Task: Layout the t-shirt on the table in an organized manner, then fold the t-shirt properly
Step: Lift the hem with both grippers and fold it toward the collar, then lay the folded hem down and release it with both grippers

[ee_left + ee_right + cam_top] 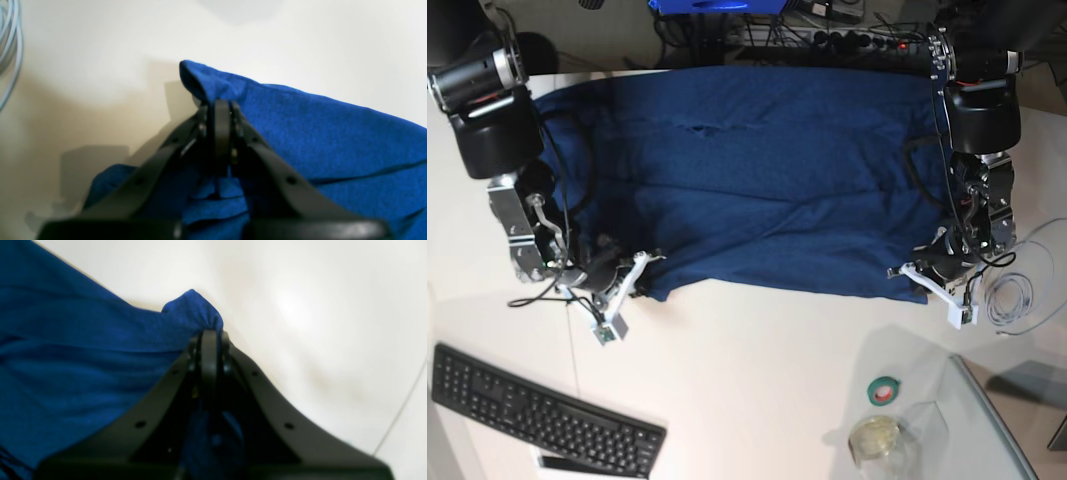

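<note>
Both sets of jaws are pressed together on fabric: the left gripper [222, 108] pinches one far corner of the t-shirt [757, 180], and the right gripper [210, 335] pinches the other far corner, each with a small tuft of blue cloth poking out past the tips. The t-shirt lies spread wide and mostly flat across the near half of the table [757, 370], its far hem stretched between the two grippers. Beyond the t-shirt on the table sit a black keyboard [542, 412], a green tape roll [885, 389] and a coiled cable [1012, 298].
</note>
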